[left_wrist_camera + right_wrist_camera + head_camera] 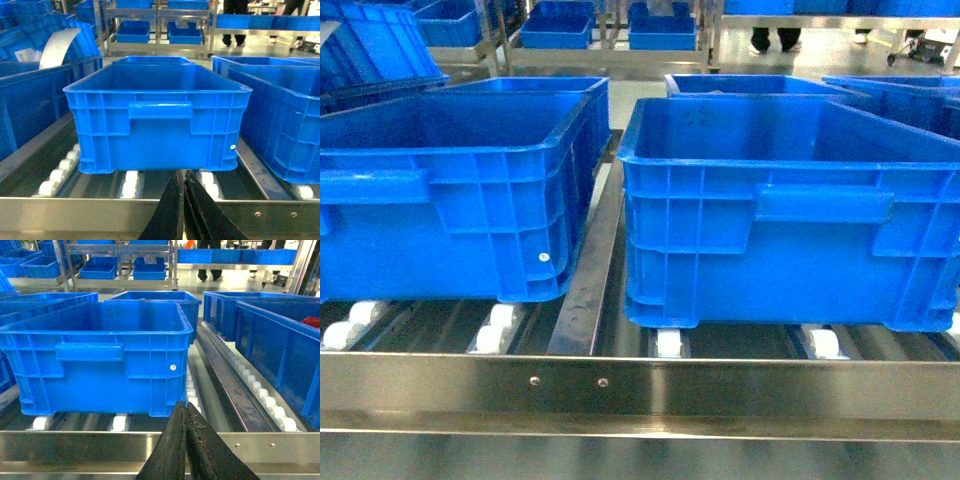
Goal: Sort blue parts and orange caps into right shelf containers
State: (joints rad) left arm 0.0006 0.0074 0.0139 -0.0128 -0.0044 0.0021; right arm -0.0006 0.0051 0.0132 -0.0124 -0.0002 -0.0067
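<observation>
Blue crates fill the head view: a left crate and a right crate sit side by side on white rollers, parted by a steel divider. A steel rail with two screws crosses in front of them. More crates stand behind, and others on racks far back. Neither gripper shows here, and no blue parts or orange caps are in sight.

From the left wrist, one crate faces the camera handle-first, resting on rollers behind the rail. The left gripper rises at the bottom edge, its dark fingers pressed together with nothing between them. Another crate stands just beside on the right.

From the right wrist, a crate sits on rollers, its inside bare as far as can be seen. The right gripper points up from below, fingers closed and holding nothing. Across a steel divider, a neighbouring crate holds something red, too cut off to identify.
</observation>
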